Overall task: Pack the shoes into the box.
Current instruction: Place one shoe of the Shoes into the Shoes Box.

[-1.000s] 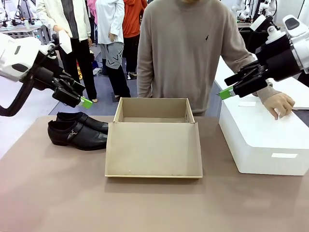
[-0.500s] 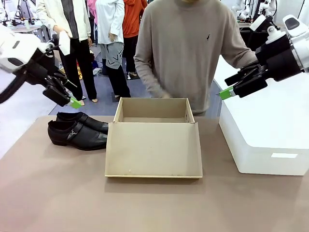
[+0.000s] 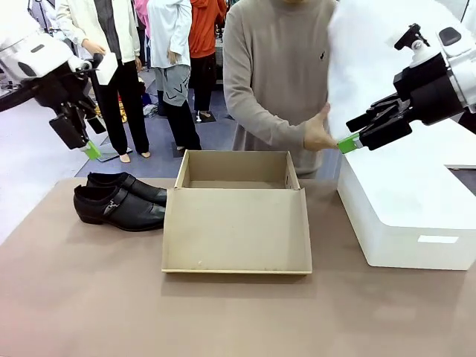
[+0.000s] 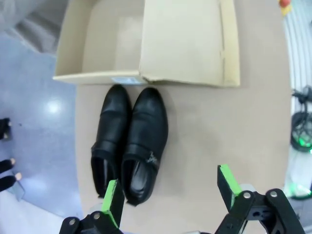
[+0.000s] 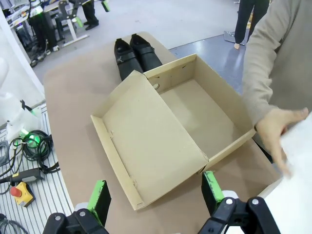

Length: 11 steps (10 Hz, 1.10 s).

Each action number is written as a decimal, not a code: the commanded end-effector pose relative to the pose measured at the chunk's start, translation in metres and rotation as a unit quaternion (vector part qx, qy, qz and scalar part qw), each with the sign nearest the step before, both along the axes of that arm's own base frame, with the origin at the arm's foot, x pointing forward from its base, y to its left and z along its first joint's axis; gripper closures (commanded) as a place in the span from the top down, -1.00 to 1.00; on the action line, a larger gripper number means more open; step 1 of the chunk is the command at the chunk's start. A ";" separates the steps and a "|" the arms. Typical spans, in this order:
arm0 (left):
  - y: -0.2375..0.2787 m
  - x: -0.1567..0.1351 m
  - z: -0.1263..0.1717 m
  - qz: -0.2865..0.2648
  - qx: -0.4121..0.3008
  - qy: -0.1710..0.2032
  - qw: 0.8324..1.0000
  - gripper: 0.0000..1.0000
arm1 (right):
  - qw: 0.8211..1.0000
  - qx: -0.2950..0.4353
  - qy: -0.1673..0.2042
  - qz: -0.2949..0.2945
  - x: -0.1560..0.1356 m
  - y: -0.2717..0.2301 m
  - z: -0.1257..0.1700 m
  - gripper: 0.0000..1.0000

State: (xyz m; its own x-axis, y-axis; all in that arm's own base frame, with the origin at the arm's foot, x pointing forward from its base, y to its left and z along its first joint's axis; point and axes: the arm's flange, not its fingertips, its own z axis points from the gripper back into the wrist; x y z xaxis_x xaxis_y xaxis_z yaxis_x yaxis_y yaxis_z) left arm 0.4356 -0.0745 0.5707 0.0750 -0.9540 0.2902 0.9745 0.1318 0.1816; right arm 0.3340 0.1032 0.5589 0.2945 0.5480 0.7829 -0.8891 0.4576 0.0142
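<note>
Two glossy black shoes [image 3: 119,201] lie side by side on the brown table, just left of the tan cardboard box [image 3: 236,169]. The box stands open with its lid flap [image 3: 236,232] lying flat toward me, and bare cardboard shows inside. My left gripper [image 3: 83,141] hangs open high above the shoes. In the left wrist view the shoes [image 4: 130,141] lie beyond its green fingertips [image 4: 115,201], toes toward the box [image 4: 105,46]. My right gripper [image 3: 351,134] is open in the air right of the box [image 5: 197,114]. The person's hand [image 3: 318,134] holds up a white sheet [image 3: 372,59].
A large white block [image 3: 401,212] sits on the table's right side, under my right gripper. The person stands right behind the box at the far edge. Bare tabletop [image 3: 223,320] stretches in front of the lid. Other people stand farther back on the left.
My left arm has swung left, away from above the shoes. The person has brought a hand up holding a white sheet near my right gripper. The right arm has stayed still.
</note>
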 end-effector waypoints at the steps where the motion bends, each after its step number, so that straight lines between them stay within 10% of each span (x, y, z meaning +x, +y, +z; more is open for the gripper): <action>1: 0.005 0.030 0.006 -0.048 0.057 -0.003 0.997 1.00 | 1.000 0.010 -0.008 0.014 0.004 0.000 -0.001 1.00; 11: 0.009 0.054 -0.007 -0.040 0.069 0.004 0.997 1.00 | 1.000 0.010 -0.008 0.014 0.004 0.000 -0.001 1.00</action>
State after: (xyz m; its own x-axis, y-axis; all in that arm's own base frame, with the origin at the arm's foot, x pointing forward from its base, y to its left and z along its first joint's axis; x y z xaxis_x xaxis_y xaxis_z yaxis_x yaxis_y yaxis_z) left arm 0.4928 -0.0680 0.5641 0.0028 -0.9899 0.1418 0.9817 0.0297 0.1881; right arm 0.3339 0.1027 0.5589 0.2960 0.5490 0.7817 -0.8890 0.4576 0.0152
